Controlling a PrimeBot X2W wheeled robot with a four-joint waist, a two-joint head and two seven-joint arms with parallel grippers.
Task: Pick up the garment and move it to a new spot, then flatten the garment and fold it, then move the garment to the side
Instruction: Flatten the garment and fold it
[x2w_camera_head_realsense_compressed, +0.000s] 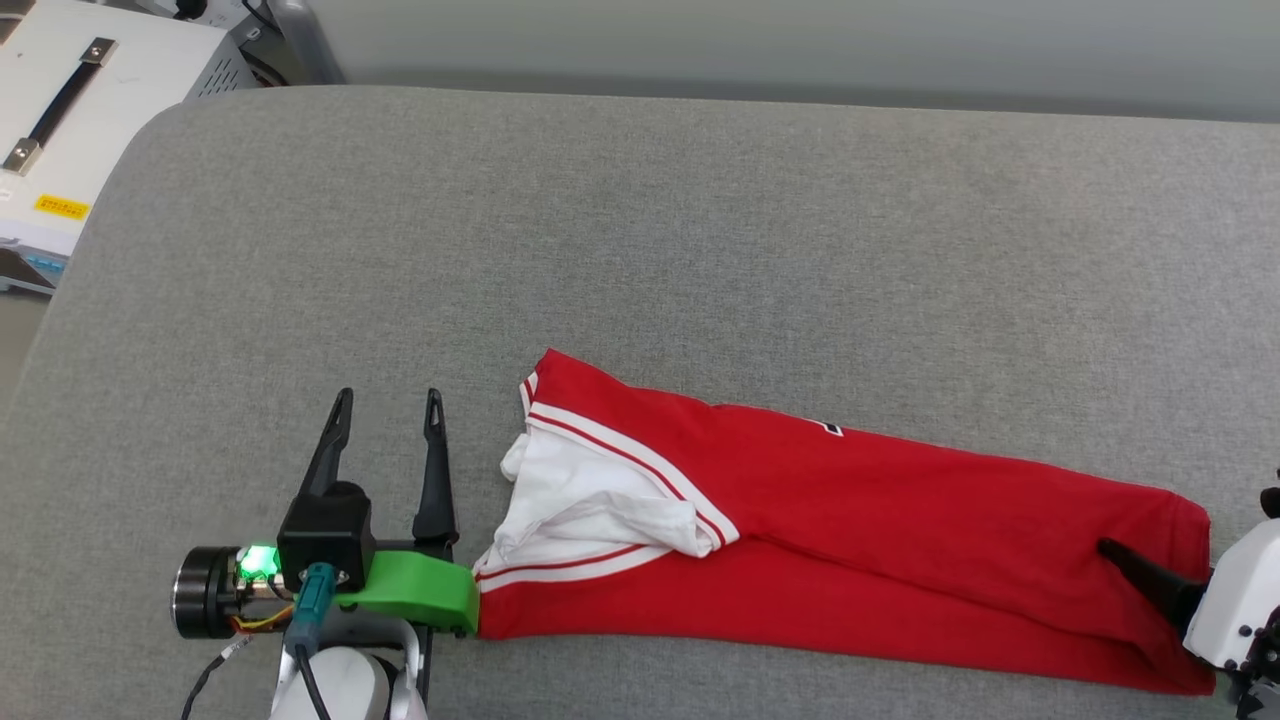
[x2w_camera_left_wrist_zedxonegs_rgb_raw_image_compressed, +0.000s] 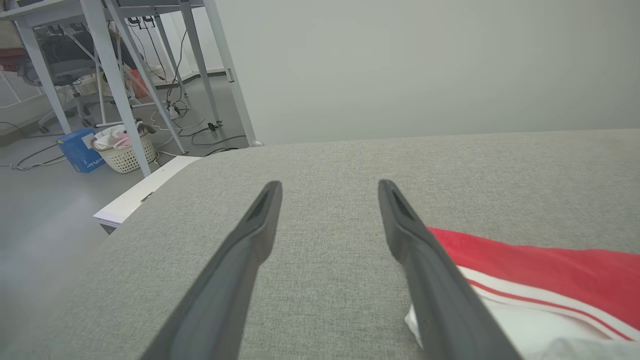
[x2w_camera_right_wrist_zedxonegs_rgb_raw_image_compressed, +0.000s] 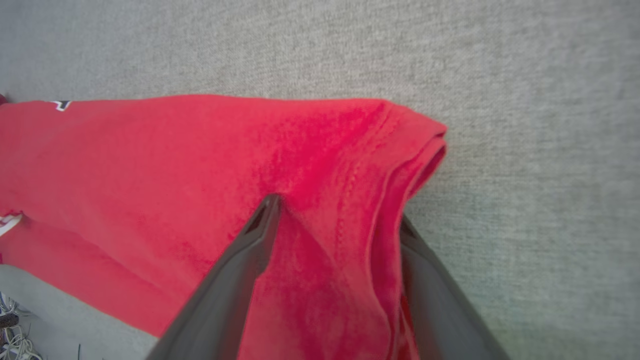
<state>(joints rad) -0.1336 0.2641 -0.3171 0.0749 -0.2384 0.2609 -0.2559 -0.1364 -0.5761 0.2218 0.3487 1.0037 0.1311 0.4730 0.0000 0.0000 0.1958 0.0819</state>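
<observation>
The garment is a red T-shirt folded into a long strip across the near part of the grey padded table. A white sleeve with red-and-white trim lies bunched at its left end. My left gripper stands open just left of that sleeve, over bare padding. The left wrist view shows the same gripper open, with the garment beside its right finger. My right gripper is open, straddling the garment at its right hem end. One finger rests on the red cloth, and the other is partly hidden under the fold.
A white equipment case with a black handle sits past the table's rounded far-left corner. On the floor beyond are a white basket, a blue box and metal desk legs. A pale wall runs behind the table.
</observation>
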